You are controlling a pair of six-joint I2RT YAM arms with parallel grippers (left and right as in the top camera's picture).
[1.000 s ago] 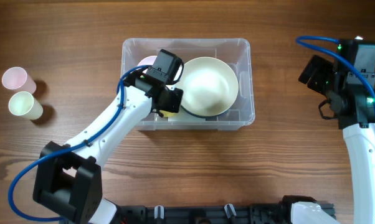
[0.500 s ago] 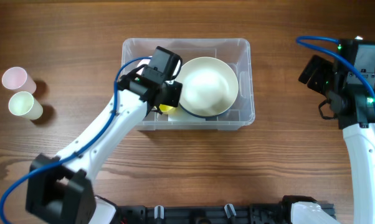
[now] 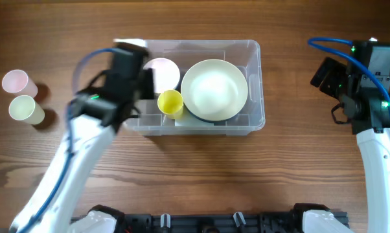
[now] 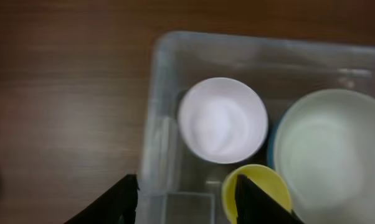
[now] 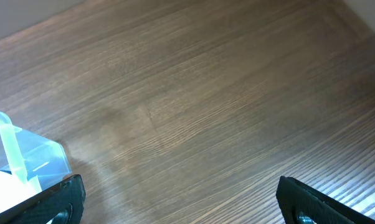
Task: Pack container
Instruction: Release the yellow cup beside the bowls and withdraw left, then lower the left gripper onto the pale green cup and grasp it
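The container [image 3: 254, 97] stands about in the middle of the bench [image 3: 298, 175], a little nearer to its far edge than to the near one. It is clear plastic, and its long sides run along the bench.

A large pale bowl [image 3: 214, 89] fills the right half of the container. A thin blue rim [image 4: 271, 144] shows under its left side, but I cannot tell what it belongs to. A small white bowl [image 3: 161, 72] sits in the far left corner of the container. A yellow cup [image 3: 170, 101] stands upright by the near wall, just beside the large bowl. I cannot tell if the two touch.

The left arm looks blurred from above, and its wrist [image 3: 127, 68] hangs over the left wall of the container. In the wrist view, the left tool [image 4: 186, 180] has its two dark fingers [image 4: 126, 199] spread apart. Nothing is between them. Below the gap I see the left wall and the floor of the container and part of the yellow cup.

The right arm [image 3: 370, 129] is near the right edge of the bench, well apart from the container. The right tool [image 5: 187, 208] is spread very wide and holds nothing. Under it is only bare wood, and one corner of the container shows at the left of its view.

Near the left edge of the bench stand two more cups, upright and just beside each other. One is a pink cup [image 3: 15, 81], and the other is a pale yellow-green cup [image 3: 23, 109] on the nearer side.
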